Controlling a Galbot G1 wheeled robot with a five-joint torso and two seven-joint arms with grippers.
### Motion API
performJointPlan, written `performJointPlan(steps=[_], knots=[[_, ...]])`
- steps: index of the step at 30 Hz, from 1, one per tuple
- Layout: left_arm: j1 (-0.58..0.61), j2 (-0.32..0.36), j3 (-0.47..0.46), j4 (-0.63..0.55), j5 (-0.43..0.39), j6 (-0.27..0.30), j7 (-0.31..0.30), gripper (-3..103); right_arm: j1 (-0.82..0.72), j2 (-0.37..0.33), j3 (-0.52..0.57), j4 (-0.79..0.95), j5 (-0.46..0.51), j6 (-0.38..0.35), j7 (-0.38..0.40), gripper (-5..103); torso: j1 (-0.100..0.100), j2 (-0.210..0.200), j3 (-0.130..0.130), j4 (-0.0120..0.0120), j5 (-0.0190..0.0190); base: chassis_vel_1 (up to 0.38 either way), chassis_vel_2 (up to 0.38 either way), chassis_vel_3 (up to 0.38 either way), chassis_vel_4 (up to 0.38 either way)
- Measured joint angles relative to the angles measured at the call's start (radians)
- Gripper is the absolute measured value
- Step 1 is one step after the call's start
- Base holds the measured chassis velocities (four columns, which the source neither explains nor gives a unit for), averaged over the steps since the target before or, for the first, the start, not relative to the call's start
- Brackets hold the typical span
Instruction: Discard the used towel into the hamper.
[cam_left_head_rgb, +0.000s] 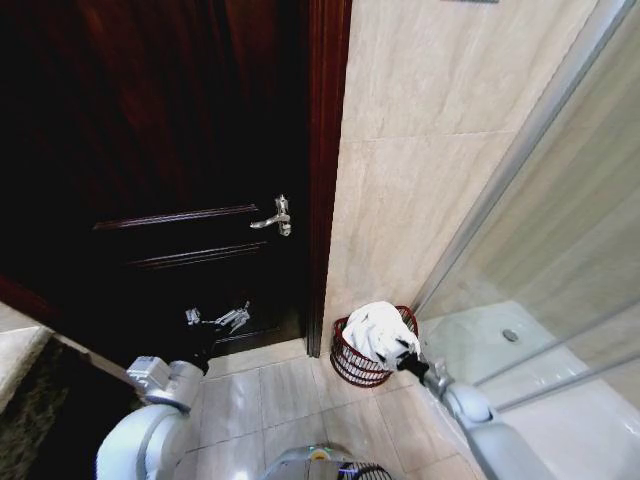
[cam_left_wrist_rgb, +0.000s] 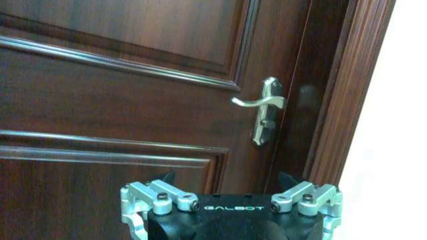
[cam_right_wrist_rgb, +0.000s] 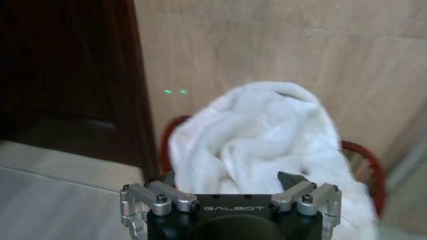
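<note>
Tiled bathroom corner: towel (cam_left_head_rgb: 378, 330) heaped in hamper (cam_left_head_rgb: 352, 364); right end effector (cam_left_head_rgb: 408, 352) spread apart beside it.

A white towel (cam_left_head_rgb: 378, 330) heaps over a dark red-brown ribbed wire hamper (cam_left_head_rgb: 352, 364) on pale beige floor tiles (cam_left_head_rgb: 270, 395). To the left stands a deep mahogany panelled door (cam_left_head_rgb: 160, 170) with a silver handle (cam_left_head_rgb: 274, 217); the wall (cam_left_head_rgb: 420, 150) is cream streaked stone tile. The near grippers, left (cam_left_head_rgb: 218, 319) and right (cam_left_head_rgb: 408, 355), are black with silver-grey metal
</note>
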Motion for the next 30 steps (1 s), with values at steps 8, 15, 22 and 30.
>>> performJointPlan(steps=[8,15,22,30], knots=[[0.0,0.0,0.0,0.0,0.0,0.0,0.0,100,0.07,0.035,-0.005,-0.148,-0.05,0.024,0.05,100,0.0,0.0,0.0,0.0003,0.0003,0.0,0.0,0.0,0.0],[0.0,0.0,0.0,0.0,0.0,0.0,0.0,100,0.199,0.049,-0.025,-0.283,-0.015,0.048,0.055,90,0.0,0.0,0.0,0.0002,0.0,0.0,0.0,0.0,0.0],[0.0,0.0,0.0,0.0,0.0,0.0,0.0,100,0.309,0.035,-0.066,-0.348,0.012,0.013,0.023,70,0.0,0.0,0.0,0.0,0.0002,0.0,0.0,0.0,0.0],[0.0,0.0,0.0,0.0,0.0,0.0,0.0,100,0.462,0.067,-0.113,-0.512,0.016,-0.021,-0.014,50,0.0,0.0,0.0,-0.0003,-0.0005,0.0,0.0,0.0,0.0]])
